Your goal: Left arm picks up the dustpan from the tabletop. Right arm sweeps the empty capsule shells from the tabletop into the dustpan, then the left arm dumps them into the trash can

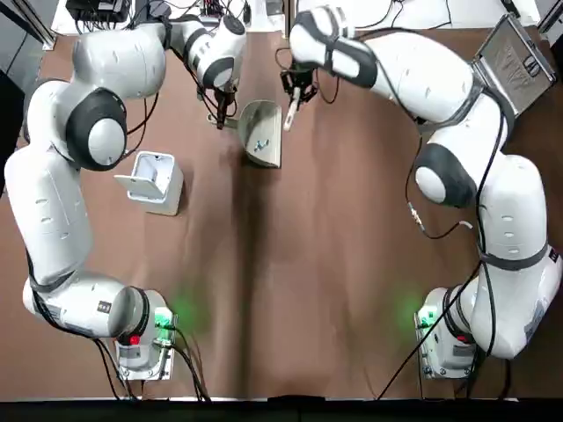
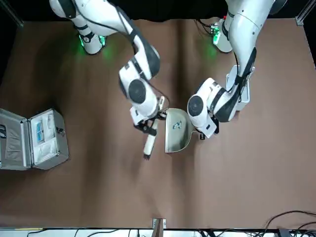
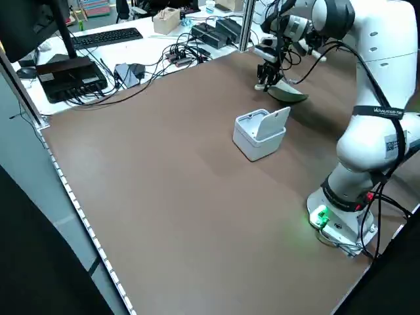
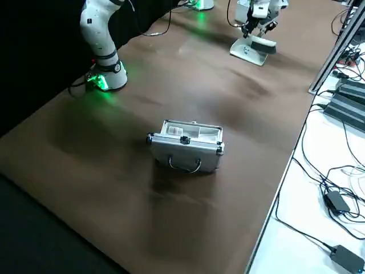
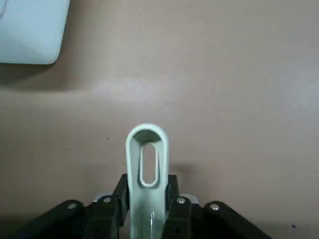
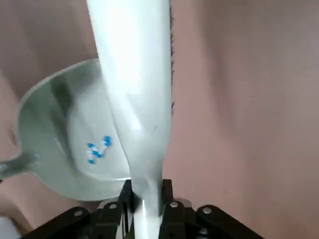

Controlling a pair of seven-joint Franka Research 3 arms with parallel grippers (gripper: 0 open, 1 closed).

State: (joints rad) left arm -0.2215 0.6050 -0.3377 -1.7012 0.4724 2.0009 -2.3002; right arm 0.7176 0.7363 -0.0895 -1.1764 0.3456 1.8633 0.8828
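Note:
The cream dustpan rests at the far middle of the tabletop. My left gripper is shut on its handle. Several tiny blue-and-white capsule shells lie inside the pan. My right gripper is shut on the slim white brush, which hangs just beside the pan's open edge. In the right wrist view the brush crosses in front of the dustpan. The trash can stands with its lid open, nearer the robot and to the left of the dustpan.
A silver hinged case lies open at the far right corner, also visible as the case in the front view. Cables and equipment sit beyond the far table edge. A corner of the trash can shows in the left wrist view.

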